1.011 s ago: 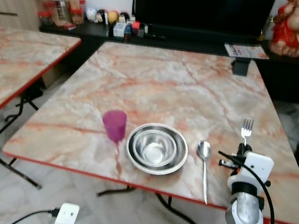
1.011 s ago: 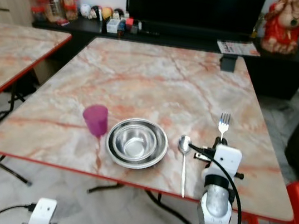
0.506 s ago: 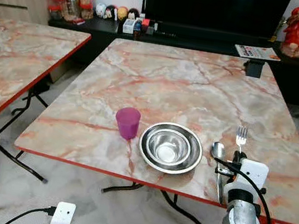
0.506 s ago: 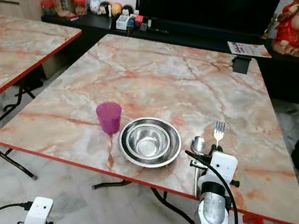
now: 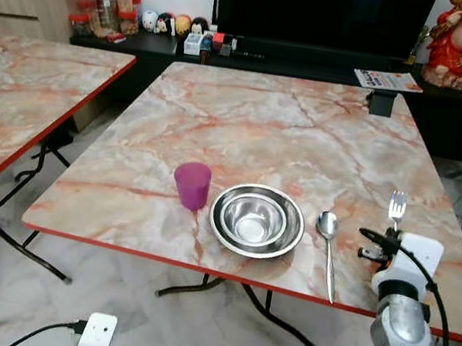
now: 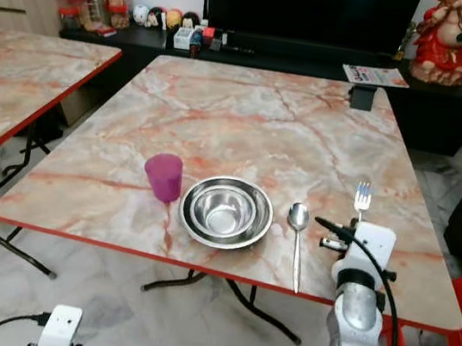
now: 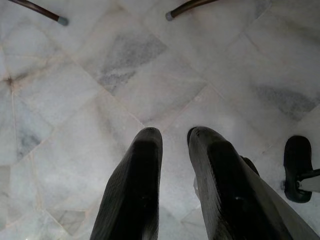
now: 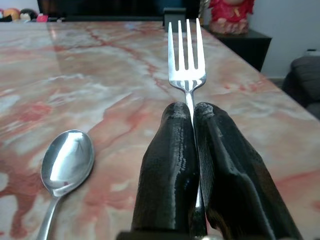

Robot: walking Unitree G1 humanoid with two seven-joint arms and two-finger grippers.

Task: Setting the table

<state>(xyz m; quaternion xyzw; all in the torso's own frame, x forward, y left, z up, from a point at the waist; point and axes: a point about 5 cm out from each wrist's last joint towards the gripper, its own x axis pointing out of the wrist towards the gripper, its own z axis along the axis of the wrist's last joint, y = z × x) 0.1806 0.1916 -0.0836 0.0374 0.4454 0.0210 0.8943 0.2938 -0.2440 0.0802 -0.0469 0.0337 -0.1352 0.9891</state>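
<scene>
Right now the right gripper (image 8: 193, 150) is pinching a fork (image 8: 186, 60) between its two black fingers (image 8: 170, 165), which are pressing together on the handle. In the head views the fork (image 5: 397, 205) is sticking up at the right of the frame, over the near right part of the table (image 5: 291, 121), with its prongs pointing toward the far edge. A spoon (image 5: 326, 248) is lying on the table just left of the fork, and a steel bowl (image 5: 257, 220) is sitting left of the spoon. A purple cup (image 5: 192, 185) is standing just beside the bowl, on its left. The left gripper (image 7: 172, 165) is hanging low over the floor (image 7: 75, 90), at the bottom of the frame, with its fingers a little apart and holding nothing.
</scene>
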